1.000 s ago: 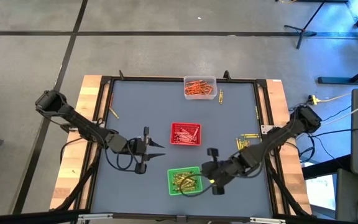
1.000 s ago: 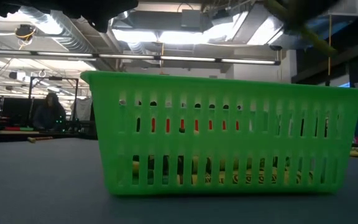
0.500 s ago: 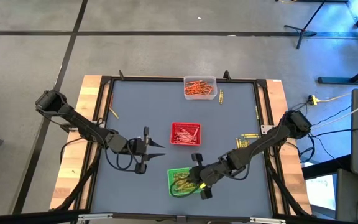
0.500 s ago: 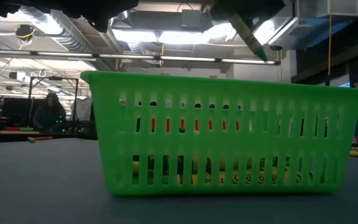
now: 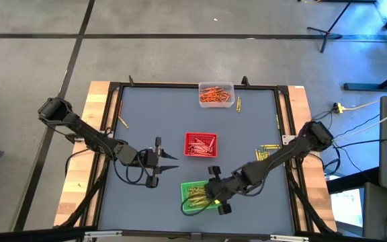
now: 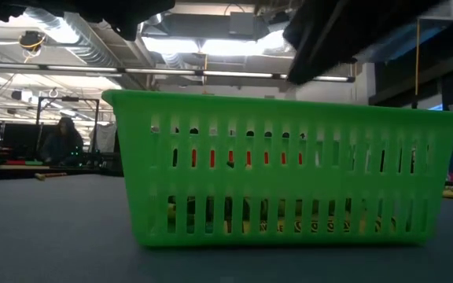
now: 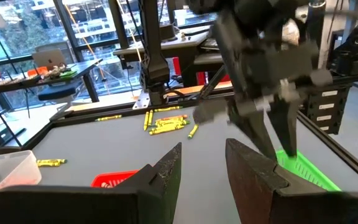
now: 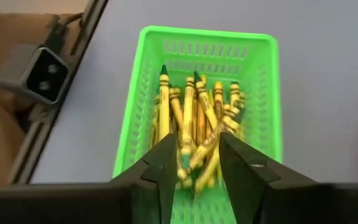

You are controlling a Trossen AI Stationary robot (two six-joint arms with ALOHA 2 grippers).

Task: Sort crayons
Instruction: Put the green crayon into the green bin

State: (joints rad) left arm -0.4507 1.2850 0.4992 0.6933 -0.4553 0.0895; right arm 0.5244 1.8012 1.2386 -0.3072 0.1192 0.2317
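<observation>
The green tray (image 5: 186,187) stands near the table's front edge and holds several yellow-green crayons (image 8: 194,112). My right gripper (image 8: 197,163) hangs over the tray's right part (image 5: 209,195), slanting down, fingers open, with the crayons lying in the tray below the gap. It also shows as a dark shape (image 6: 344,39) above the tray's rim (image 6: 289,101), and in the left wrist view (image 7: 272,124). My left gripper (image 5: 173,163) waits to the left of the red tray (image 5: 201,144), level, open (image 7: 204,163) and holding nothing.
A clear tray (image 5: 216,94) of orange crayons stands at the far edge. Loose yellow crayons (image 5: 266,153) lie near the right edge (image 7: 166,124), and single ones lie at the far right (image 5: 239,104) and far left (image 5: 122,123). A black frame (image 5: 284,134) rims the table.
My right gripper has moved toward the table's left edge and down, from beside the green tray to over it. Half a second ago an olive crayon stuck out below it above the tray's rim; now no crayon shows there.
</observation>
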